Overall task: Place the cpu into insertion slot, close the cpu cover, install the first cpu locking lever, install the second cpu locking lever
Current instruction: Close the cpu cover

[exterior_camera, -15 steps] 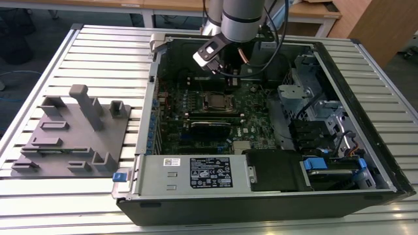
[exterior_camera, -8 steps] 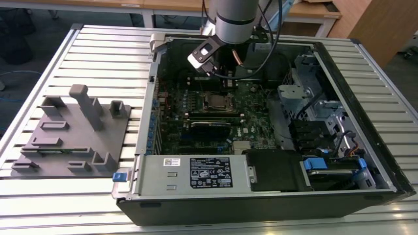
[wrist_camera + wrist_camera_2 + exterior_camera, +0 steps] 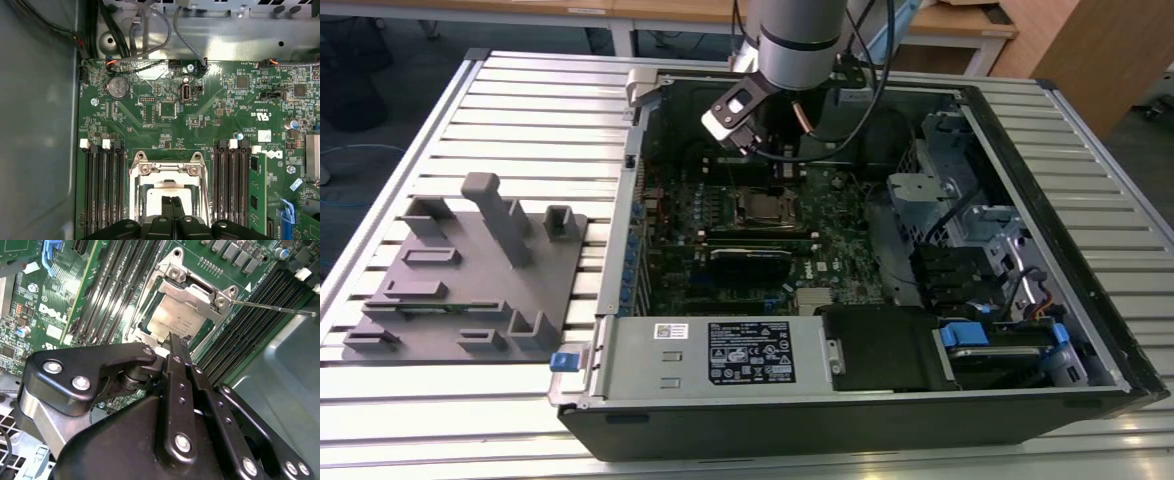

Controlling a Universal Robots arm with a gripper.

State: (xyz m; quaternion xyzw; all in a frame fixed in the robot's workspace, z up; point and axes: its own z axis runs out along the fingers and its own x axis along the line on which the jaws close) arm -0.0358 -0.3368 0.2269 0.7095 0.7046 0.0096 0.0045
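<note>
Silvery-beige cpu [image 3: 172, 317] is sitting down in the insertion slot [image 3: 135, 195], on the green motherboard [image 3: 200, 120] between the two banks of black memory slots [image 3: 102, 190]. The cpu cover [image 3: 197, 292] looks folded flat over it, so the chip's metal top shows through the square window of the frame.

The gripper [image 3: 176, 337] hangs right above the socket, and in both wrist views its two black fingers are pressed together with nothing between them. The tips sit over the near edge of the chip; can't really tell whether they touch the cover or just hover over it.

One thin locking lever [image 3: 272, 308] sticks out sideways from a corner of the socket in the second wrist view, running across the memory slots toward the bare metal case floor, so that one isn't tucked in. The other lever is hard to make out, so no call on it.

From the exterior view, the arm [image 3: 798, 40] reaches down into the open computer case [image 3: 1067, 200], which lies on a slatted metal table [image 3: 520, 110]. A grey fixture block [image 3: 467, 270] sits beside the case on the exterior view's left.
</note>
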